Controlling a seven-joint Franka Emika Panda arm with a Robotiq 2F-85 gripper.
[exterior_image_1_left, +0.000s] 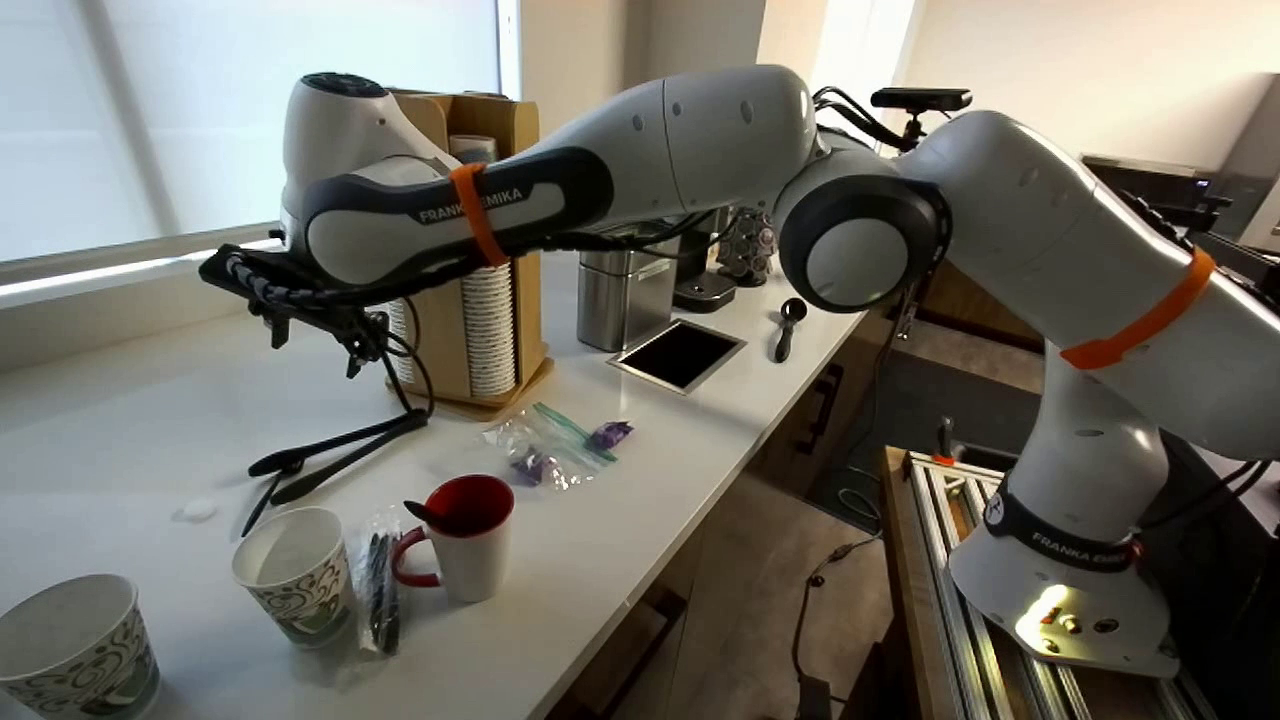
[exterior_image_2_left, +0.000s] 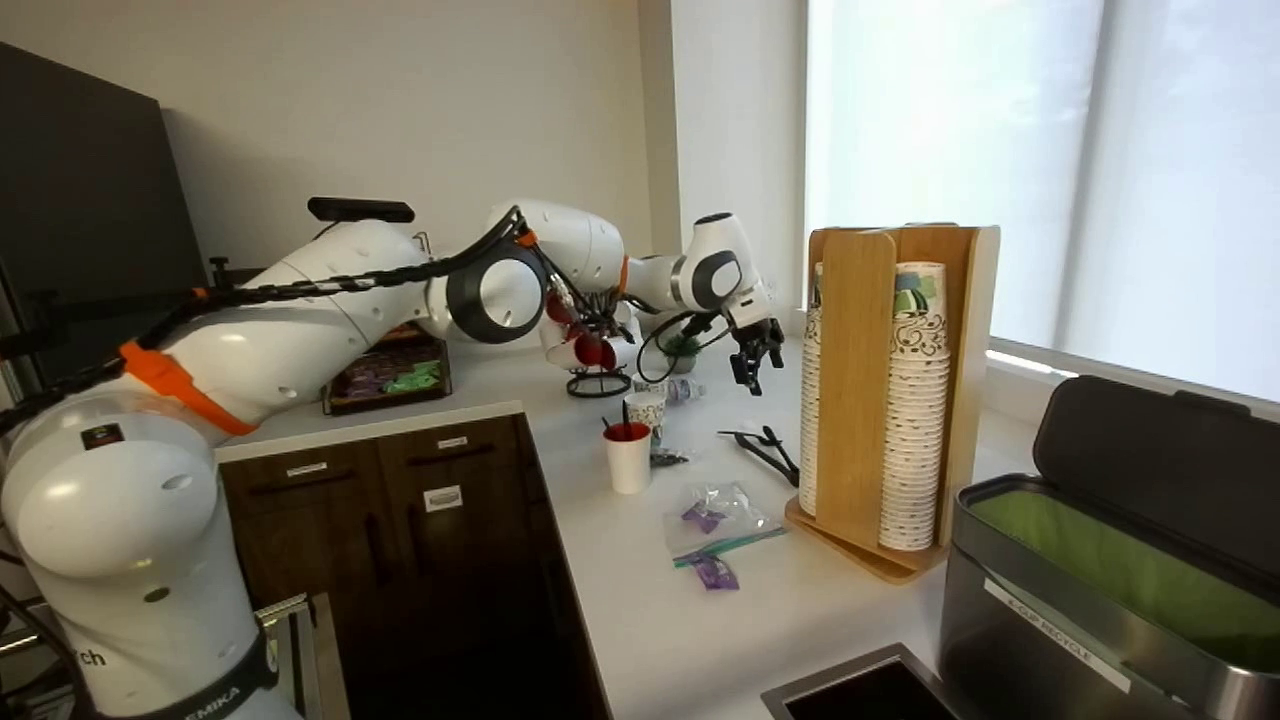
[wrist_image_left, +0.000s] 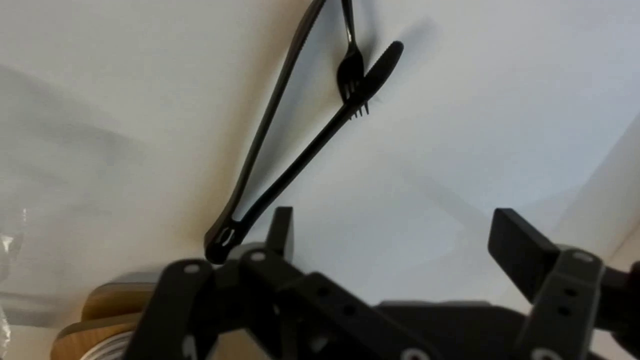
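Note:
My gripper (wrist_image_left: 392, 215) stands open in the wrist view, with only white counter surface visible between its fingers. Below it on the counter lie black tongs (wrist_image_left: 300, 162), spread in a V with their hinge near the left finger (wrist_image_left: 282, 232). One tong arm crosses the tines of a black fork (wrist_image_left: 350, 67); the fork's handle runs out of that view. In both exterior views the gripper (exterior_image_1_left: 318, 350) (exterior_image_2_left: 764, 375) hangs above the counter, apart from the tongs (exterior_image_1_left: 350, 460), beside the wooden cup rack (exterior_image_2_left: 855, 390). Nothing is held.
Close by are a red-lined mug (exterior_image_1_left: 480, 550) holding dark utensils, paper cups (exterior_image_1_left: 300, 590), wrapped black cutlery (exterior_image_1_left: 380, 590) and a zip bag (exterior_image_1_left: 545, 445) with purple packets. A steel bin (exterior_image_2_left: 1080, 610) and a square counter opening (exterior_image_1_left: 680, 355) lie past the rack; the window wall borders the counter.

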